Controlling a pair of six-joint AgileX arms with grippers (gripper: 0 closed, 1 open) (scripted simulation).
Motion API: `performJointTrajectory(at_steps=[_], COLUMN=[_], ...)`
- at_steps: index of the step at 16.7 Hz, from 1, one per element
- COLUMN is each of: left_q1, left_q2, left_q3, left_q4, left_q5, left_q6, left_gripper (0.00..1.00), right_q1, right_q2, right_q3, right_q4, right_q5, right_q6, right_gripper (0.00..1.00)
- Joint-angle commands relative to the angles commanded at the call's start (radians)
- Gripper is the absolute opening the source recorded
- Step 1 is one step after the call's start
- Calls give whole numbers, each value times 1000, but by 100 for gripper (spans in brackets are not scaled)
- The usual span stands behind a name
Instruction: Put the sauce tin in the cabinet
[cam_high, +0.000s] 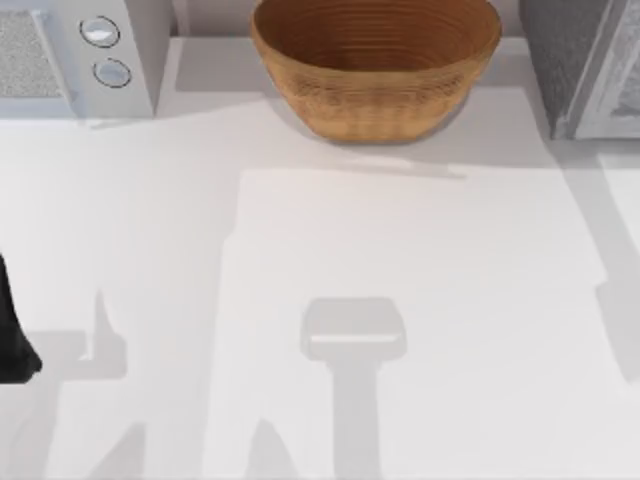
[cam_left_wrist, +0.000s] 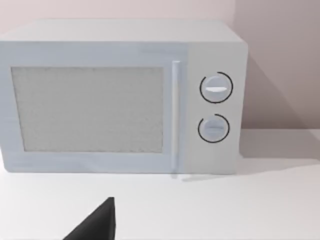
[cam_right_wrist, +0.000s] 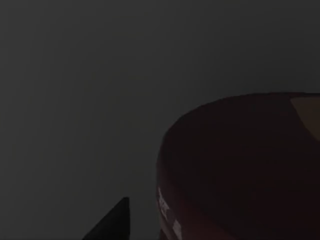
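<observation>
Dark right wrist view; basket holds nothing, beside cabinet.

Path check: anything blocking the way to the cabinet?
Nothing visible does. The basket stands apart, left of the cabinet. Left arm is parked at the table's left edge. Right wrist view is dark.

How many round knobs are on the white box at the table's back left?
2. On the white box, right of its door: the upper knob directly above the lower knob. None appears hidden.
</observation>
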Motion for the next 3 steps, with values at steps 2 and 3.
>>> performJointTrajectory(at_steps=[2,3], left_q1=[0,0], left_q2=[0,0], left_q3=[0,0], left_q4=[0,0], left_q5=[0,0], left_q6=[0,0], left_gripper=[100,100], right_q1=[0,0], right_q2=[0,0], right_q3=[0,0], right_q4=[0,0], right_q5=[0,0], right_q6=[0,0], right_gripper=[100,100])
